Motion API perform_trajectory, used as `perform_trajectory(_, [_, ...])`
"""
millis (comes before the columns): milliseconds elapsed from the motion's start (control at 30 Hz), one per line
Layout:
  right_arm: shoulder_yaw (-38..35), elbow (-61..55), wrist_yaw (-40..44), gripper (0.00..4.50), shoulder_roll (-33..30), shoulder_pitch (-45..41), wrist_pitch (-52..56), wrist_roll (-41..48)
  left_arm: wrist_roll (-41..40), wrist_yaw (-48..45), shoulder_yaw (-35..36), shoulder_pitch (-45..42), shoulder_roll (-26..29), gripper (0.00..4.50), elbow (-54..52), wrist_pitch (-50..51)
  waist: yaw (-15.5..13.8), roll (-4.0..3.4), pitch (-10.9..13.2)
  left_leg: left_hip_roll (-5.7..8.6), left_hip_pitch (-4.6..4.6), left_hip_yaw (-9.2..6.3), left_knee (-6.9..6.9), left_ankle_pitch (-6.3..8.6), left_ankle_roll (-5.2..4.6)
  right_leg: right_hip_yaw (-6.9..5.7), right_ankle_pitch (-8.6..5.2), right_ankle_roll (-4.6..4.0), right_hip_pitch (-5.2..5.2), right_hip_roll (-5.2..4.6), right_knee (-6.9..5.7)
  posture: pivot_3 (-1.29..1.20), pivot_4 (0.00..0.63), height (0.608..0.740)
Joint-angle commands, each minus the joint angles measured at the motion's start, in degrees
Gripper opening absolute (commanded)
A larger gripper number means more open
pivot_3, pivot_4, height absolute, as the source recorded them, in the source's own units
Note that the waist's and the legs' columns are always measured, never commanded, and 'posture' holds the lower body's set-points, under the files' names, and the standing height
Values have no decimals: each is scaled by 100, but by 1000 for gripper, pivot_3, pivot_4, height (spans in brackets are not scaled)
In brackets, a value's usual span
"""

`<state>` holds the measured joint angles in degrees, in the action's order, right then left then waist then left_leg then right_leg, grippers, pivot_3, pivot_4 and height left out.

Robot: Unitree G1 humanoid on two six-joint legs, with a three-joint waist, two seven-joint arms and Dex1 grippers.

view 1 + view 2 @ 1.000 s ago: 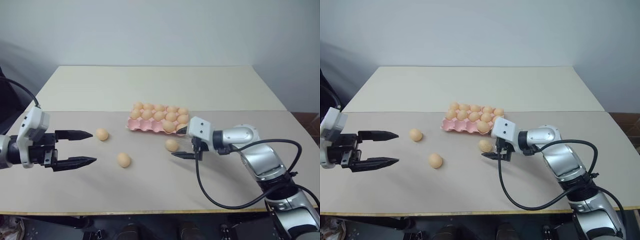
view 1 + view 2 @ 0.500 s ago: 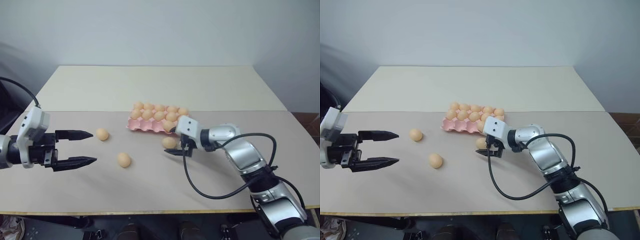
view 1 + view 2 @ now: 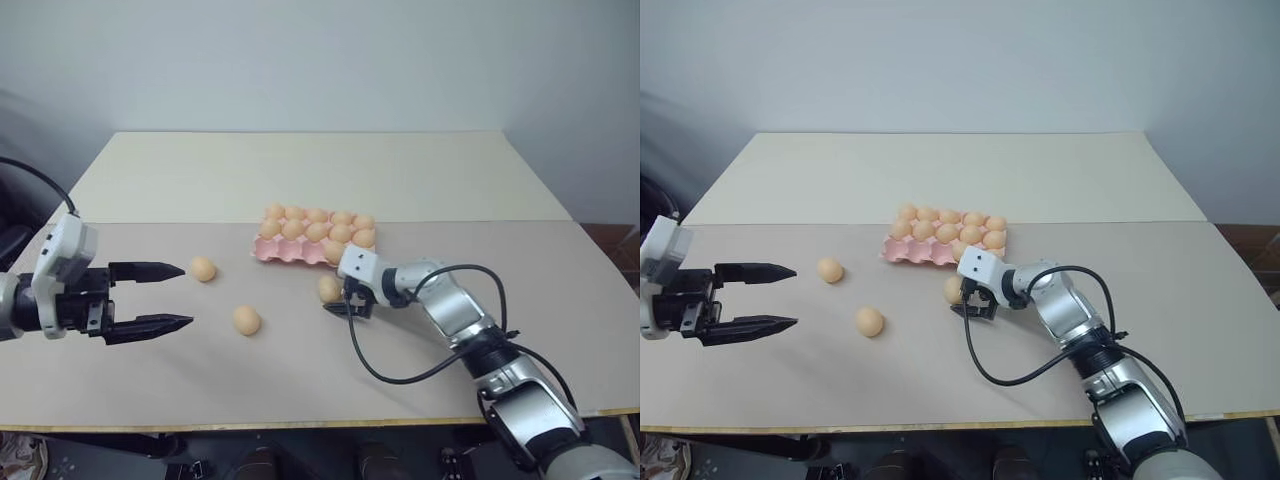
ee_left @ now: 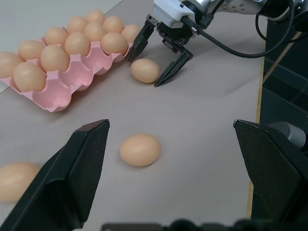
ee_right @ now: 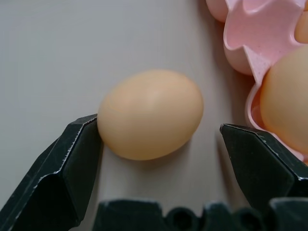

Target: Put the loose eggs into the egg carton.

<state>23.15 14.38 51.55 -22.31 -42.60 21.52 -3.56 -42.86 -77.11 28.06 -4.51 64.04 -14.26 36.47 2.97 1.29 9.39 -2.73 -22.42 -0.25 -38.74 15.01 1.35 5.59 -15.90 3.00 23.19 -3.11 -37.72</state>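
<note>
Currently on the pale surface point(image 3: 330, 180): one egg carton point(image 3: 312, 236), pink moulded tray, lying flat near the middle, its visible cups holding tan-orange eggs, except for empty ones at the left of the near row; the cup at the near right corner is hidden behind the right hand, so its content cannot be told. Loose eggs, three in number, all resting on the surface outside the carton. First loose egg point(image 3: 330, 288): just beside the near edge of the carton, between the two black fingers of the right hand point(image 3: 340, 297). Right hand: open, fingers spread to either side of that egg; in the right wrist view one finger point(image 5: 67, 163) stands at or touching the egg's side, while the other finger point(image 5: 260, 163) stands apart from it with bare surface between, close beside the carton's rim. The egg still rests on the surface, not lifted. Second loose egg point(image 3: 204, 268): to the left of the carton, well apart from it, near the tip of the left hand's upper finger. Third loose egg point(image 3: 246, 320): nearer the front edge of the surface, between the other two. Left hand point(image 3: 180, 296): open, fingers wide apart, empty, held above the left part of the surface, pointing towards the second and third eggs without touching either.
</note>
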Motion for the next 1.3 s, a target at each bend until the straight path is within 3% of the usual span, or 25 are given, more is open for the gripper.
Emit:
perform_trajectory(33, [-99,-26,-39,4455,27,-157,-140,-52,-85,11,235,3,62,4500,-133,2,4,0,0,0,0,0,0,0,0,0,0,0,0,0,0,0,150,740])
perform_trajectory(533, [-136,-32,-5,4455,150,-134,-82,-51,-78,14,243,11,75,4500,-124,-2,96,0,0,0,0,-1,0,0,0,0,0,0,0,0,0,0,150,740])
perform_trajectory(633, [-139,-52,38,3861,151,-128,-87,-22,-68,11,225,-10,80,4500,-100,-15,96,0,0,0,0,-1,0,0,0,0,0,0,0,0,0,0,150,740])
perform_trajectory(767, [-148,-142,69,2636,145,-99,-68,-3,-65,3,229,-14,83,4500,-89,-21,97,0,0,0,0,-1,0,0,0,0,0,0,0,0,0,0,150,740])
perform_trajectory(1133, [-501,-689,49,2527,195,-338,225,283,-106,36,225,-97,39,4500,-26,-30,97,0,0,0,-1,-2,1,0,0,0,0,0,0,0,0,0,150,740])
perform_trajectory(1300, [-759,-76,-290,2527,590,-824,118,416,-141,72,211,-153,3,4500,-24,-17,118,-1,0,-2,2,-3,3,0,0,0,0,0,2,1,-4,0,150,740])
